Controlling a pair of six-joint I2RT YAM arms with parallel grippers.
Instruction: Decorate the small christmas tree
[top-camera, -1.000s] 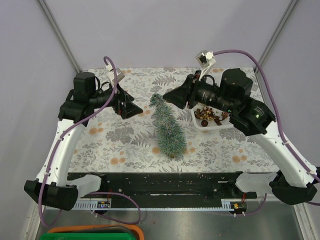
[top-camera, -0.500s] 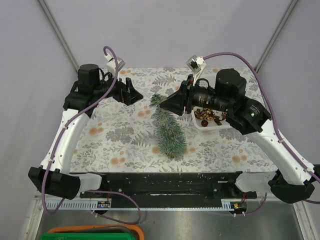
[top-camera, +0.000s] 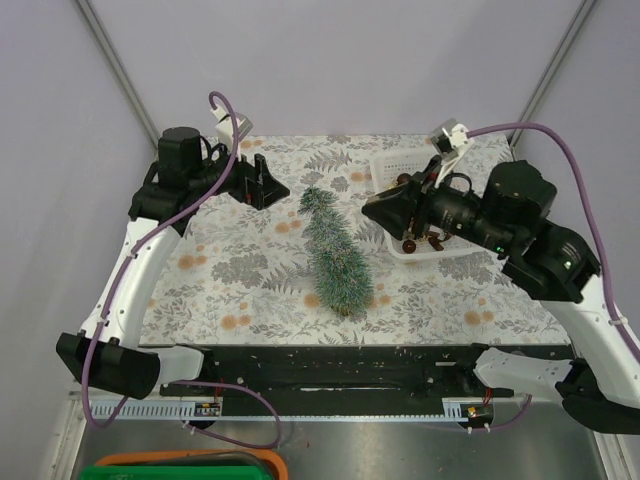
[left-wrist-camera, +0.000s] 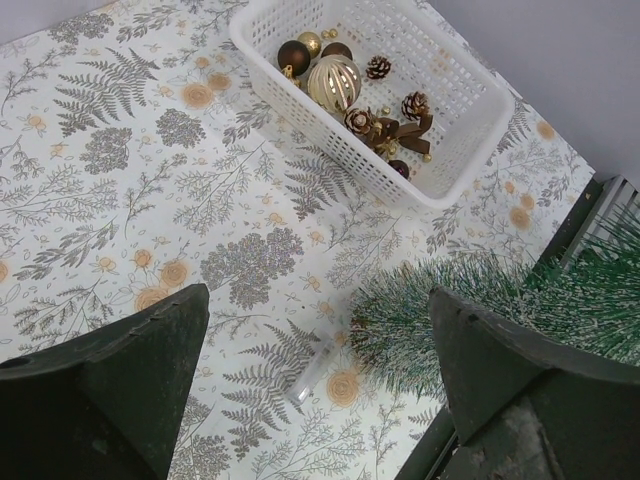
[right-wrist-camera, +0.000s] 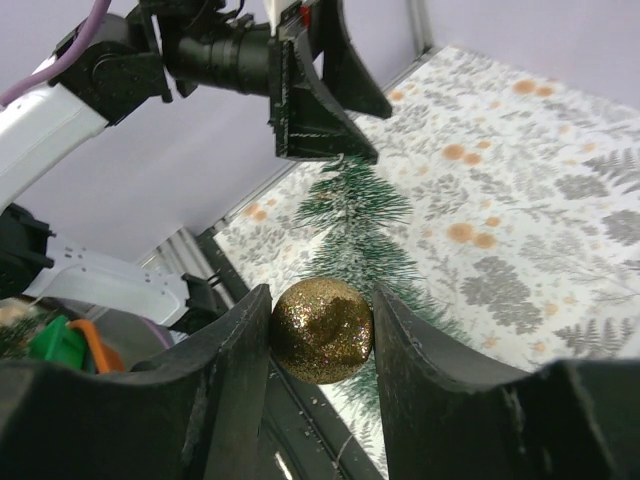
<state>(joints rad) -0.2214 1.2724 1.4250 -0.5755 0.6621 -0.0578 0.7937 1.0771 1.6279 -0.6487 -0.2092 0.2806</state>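
The small christmas tree (top-camera: 335, 250) stands upright mid-table, tip pointing up, and its frosted green bristles (left-wrist-camera: 470, 310) also show in the left wrist view. My right gripper (top-camera: 375, 212) hovers just right of the tree's upper part. In its wrist view that gripper (right-wrist-camera: 322, 300) is shut on a gold glitter bauble (right-wrist-camera: 322, 332), with the tree (right-wrist-camera: 355, 225) beyond it. My left gripper (top-camera: 262, 185) stands open and empty, back left of the tree tip, its jaws wide apart (left-wrist-camera: 315, 300) above the tablecloth.
A white basket (top-camera: 388, 166) at the back right holds several brown and gold baubles, pine cones and bows (left-wrist-camera: 335, 80). A small clear tube (left-wrist-camera: 312, 367) lies on the patterned cloth by the tree's base. A black rail (top-camera: 330, 365) runs along the near edge.
My right arm has drawn back to the right with the gold bauble, uncovering the basket. My left gripper moved toward the back, then held still.
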